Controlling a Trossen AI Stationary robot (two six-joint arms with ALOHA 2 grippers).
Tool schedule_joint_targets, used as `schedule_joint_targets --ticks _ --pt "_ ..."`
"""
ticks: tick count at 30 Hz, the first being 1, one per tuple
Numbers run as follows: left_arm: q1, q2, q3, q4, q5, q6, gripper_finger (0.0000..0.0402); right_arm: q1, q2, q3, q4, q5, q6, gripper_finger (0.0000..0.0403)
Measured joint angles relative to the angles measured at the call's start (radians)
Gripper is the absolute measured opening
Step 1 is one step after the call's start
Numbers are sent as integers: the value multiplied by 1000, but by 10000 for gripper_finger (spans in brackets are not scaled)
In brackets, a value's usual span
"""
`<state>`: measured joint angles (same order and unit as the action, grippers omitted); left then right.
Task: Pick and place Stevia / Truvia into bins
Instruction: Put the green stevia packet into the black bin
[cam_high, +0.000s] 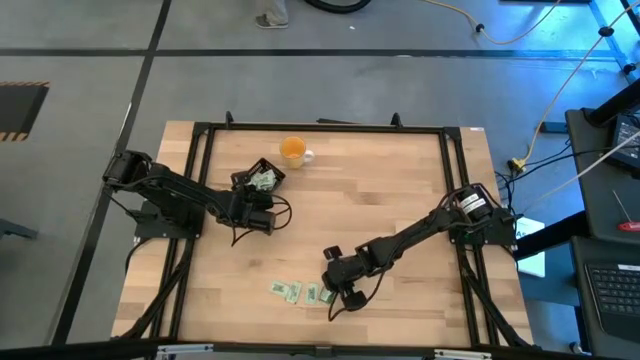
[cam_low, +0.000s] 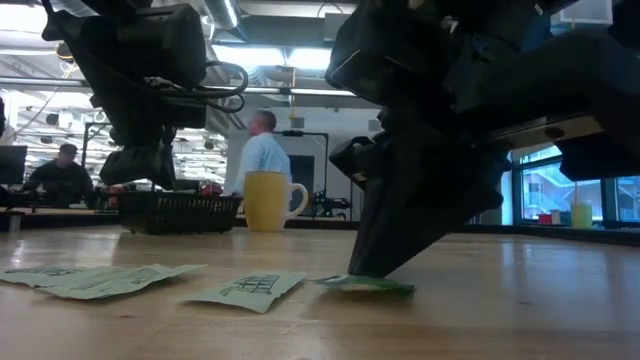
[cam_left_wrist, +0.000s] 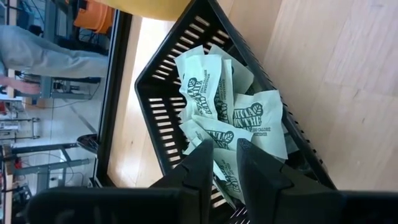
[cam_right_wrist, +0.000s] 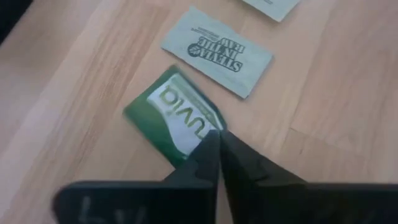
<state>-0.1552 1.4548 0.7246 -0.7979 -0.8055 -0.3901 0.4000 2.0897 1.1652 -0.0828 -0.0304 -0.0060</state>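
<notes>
A: Pinching a green Truvia sachet (cam_right_wrist: 174, 118) by one corner, your right claw (cam_right_wrist: 216, 144) has its fingers drawn nearly together on the paper, and the sachet lies flat on the table (cam_high: 400, 200) near the front edge.

B: Where do you see the other sachets?

A: You have a pale Stevia sachet (cam_right_wrist: 217, 51) just beside the green one, and two more lie farther along the same row (cam_high: 285, 290). Your black tray (cam_left_wrist: 155, 106) sits toward the back of the table, near the orange cup (cam_high: 293, 151), with a heap of sachets (cam_left_wrist: 230, 118) inside it.

B: And your left arm?

A: Your left claw (cam_left_wrist: 225, 163) hangs over the tray, fingers at a narrow gap just above the heap; you cannot tell whether they grip a sachet. Beyond the table, people show in the room.
</notes>
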Motion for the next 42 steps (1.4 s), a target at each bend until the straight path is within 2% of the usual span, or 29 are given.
schedule_joint_targets --ticks 2,6,9,14,16,26,31,36,42 --pt "0 0 0 1 0 0 65 0 -6 -1 -4 5 -3 7" --pt "0 0 0 2 0 0 67 -8 -22 -3 -22 47 12 6" --pt "0 0 0 2 0 0 67 -18 -49 -8 -84 138 29 3" --pt "0 0 0 11 0 0 64 -38 -94 -14 -197 350 56 2" --pt "0 0 0 12 0 0 63 -45 -113 -17 -245 384 56 1" --pt "0 0 0 22 -3 -16 71 -50 -150 -18 -259 321 58 4" --pt "0 0 0 27 -2 -16 82 -50 -150 -16 -247 314 110 24" --pt "0 0 0 39 -1 -16 86 -50 -151 -15 -235 207 158 45" --pt "0 0 0 39 0 -16 86 -50 -152 -14 -229 194 162 71"
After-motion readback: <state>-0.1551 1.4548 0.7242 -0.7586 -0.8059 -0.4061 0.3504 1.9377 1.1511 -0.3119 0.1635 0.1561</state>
